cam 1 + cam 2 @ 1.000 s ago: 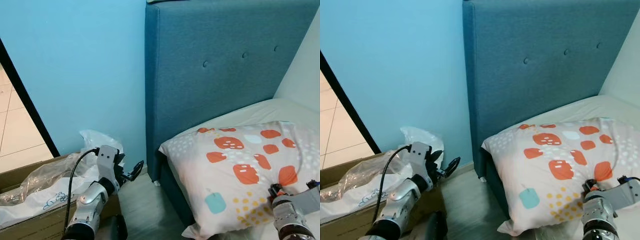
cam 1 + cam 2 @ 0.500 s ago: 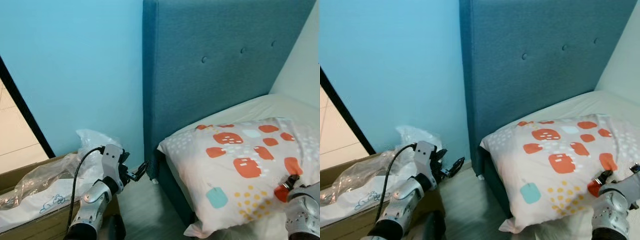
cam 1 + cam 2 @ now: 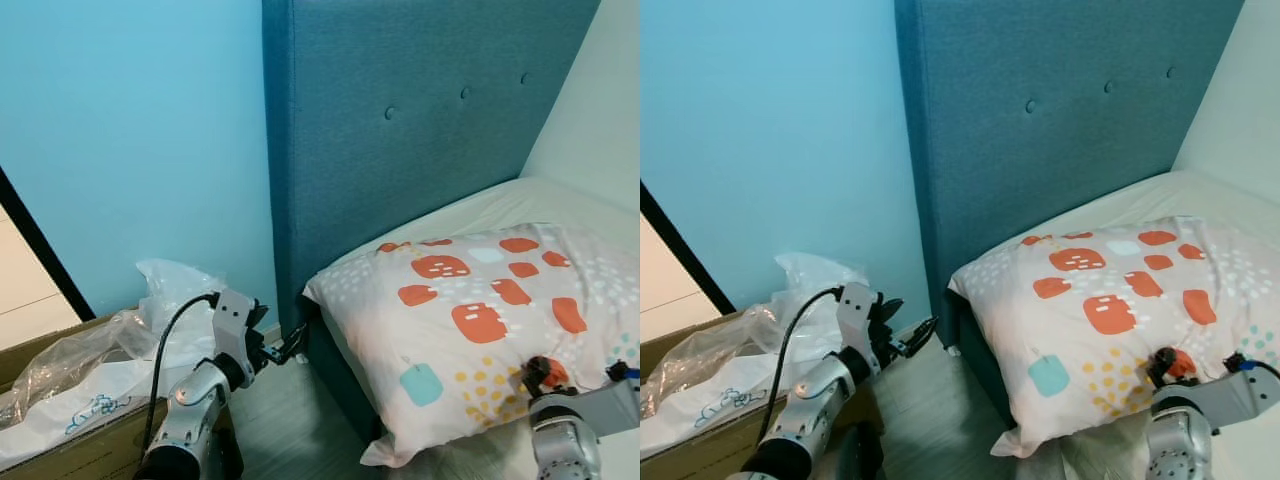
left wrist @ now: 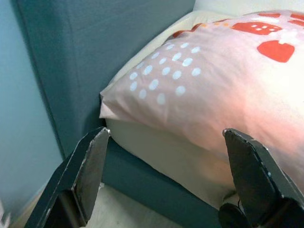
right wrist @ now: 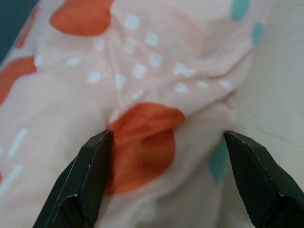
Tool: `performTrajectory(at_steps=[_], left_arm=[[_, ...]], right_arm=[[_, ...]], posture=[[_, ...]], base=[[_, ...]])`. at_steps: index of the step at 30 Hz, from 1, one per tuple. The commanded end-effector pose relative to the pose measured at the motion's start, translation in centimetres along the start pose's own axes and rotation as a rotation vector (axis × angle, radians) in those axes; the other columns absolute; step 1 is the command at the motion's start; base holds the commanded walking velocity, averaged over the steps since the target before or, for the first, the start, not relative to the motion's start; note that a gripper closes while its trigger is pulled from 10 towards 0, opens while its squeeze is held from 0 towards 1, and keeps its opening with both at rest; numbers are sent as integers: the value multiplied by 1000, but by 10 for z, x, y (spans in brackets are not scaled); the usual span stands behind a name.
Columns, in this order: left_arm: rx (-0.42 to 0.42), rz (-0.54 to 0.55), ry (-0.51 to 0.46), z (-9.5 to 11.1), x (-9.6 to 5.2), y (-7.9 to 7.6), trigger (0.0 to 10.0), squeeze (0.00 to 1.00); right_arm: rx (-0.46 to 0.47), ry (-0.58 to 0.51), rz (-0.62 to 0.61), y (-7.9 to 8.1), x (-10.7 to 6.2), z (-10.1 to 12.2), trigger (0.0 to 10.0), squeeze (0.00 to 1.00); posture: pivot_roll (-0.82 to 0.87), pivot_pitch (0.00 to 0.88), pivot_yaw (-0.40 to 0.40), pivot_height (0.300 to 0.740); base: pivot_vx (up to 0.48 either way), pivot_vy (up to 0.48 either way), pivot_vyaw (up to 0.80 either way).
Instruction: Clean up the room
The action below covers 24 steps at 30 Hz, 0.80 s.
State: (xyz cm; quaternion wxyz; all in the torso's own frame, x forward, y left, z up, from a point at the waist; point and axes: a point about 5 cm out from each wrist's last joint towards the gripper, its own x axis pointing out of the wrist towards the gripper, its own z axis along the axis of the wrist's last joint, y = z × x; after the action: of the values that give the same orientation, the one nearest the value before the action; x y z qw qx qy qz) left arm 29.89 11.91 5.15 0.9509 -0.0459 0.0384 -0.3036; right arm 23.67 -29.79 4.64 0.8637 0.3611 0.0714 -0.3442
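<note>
A pale pink pillow (image 3: 470, 320) with orange patches and dots lies on the bed's mattress (image 3: 520, 200), against the blue headboard (image 3: 400, 150). My right gripper (image 3: 540, 372) rests on the pillow's near edge. In the right wrist view this gripper (image 5: 166, 135) is open, with bunched pillow fabric (image 5: 142, 137) between its spread fingers. My left gripper (image 3: 287, 349) hovers low beside the bed's corner, short of the pillow. In the left wrist view it (image 4: 166, 135) is open and faces the pillow's dotted corner (image 4: 161, 85) with nothing held.
A cardboard box (image 3: 70, 450) with clear plastic bags (image 3: 110, 350) stands at my left against the blue wall. A narrow strip of floor (image 3: 290, 420) runs between box and bed frame. A dark door frame (image 3: 35, 245) slants at the far left.
The whole view has swung, so the bed sits further left. My left gripper has edged closer to the bed's corner. My right gripper stays at the pillow's near edge.
</note>
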Motion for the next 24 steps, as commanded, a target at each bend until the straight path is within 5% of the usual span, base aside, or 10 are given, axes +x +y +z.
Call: performTrajectory(at_steps=[1, 9, 10, 11, 12, 18, 24], left_arm=[[3, -9, 15, -3, -1, -3, 10000, 0], [20, -10, 14, -3, -1, -3, 10000, 0], [37, -13, 28, -5, -3, -3, 10000, 0], [37, -13, 28, -5, -3, -3, 10000, 0], [58, -18, 45, -7, -7, -2, 10000, 0], [82, -27, 54, -7, -11, 0, 10000, 0], [118, -39, 69, -9, -26, 1, 10000, 0]], right_arm=[[24, -17, 23, 0, 2, 2, 10000, 1000], [49, 59, -1, -2, 14, -10, 10000, 1000], [66, 95, -37, -5, 16, -18, 10000, 761], [66, 95, -37, -5, 16, -18, 10000, 761], [97, 114, -64, -7, 22, -25, 10000, 0], [114, 118, -55, -2, 29, -26, 10000, 0], [281, 96, 43, 15, 41, -12, 10000, 0]], posture=[[-52, 88, -16, 431], [-48, 83, -25, 431], [-35, 86, -17, 431], [-35, 86, -17, 431], [-26, 90, -12, 431], [-5, 108, -4, 431], [35, 164, 23, 431]], base=[[0, 0, 0], [0, 0, 0], [0, 0, 0], [0, 0, 0], [0, 0, 0], [0, 0, 0], [0, 0, 0]])
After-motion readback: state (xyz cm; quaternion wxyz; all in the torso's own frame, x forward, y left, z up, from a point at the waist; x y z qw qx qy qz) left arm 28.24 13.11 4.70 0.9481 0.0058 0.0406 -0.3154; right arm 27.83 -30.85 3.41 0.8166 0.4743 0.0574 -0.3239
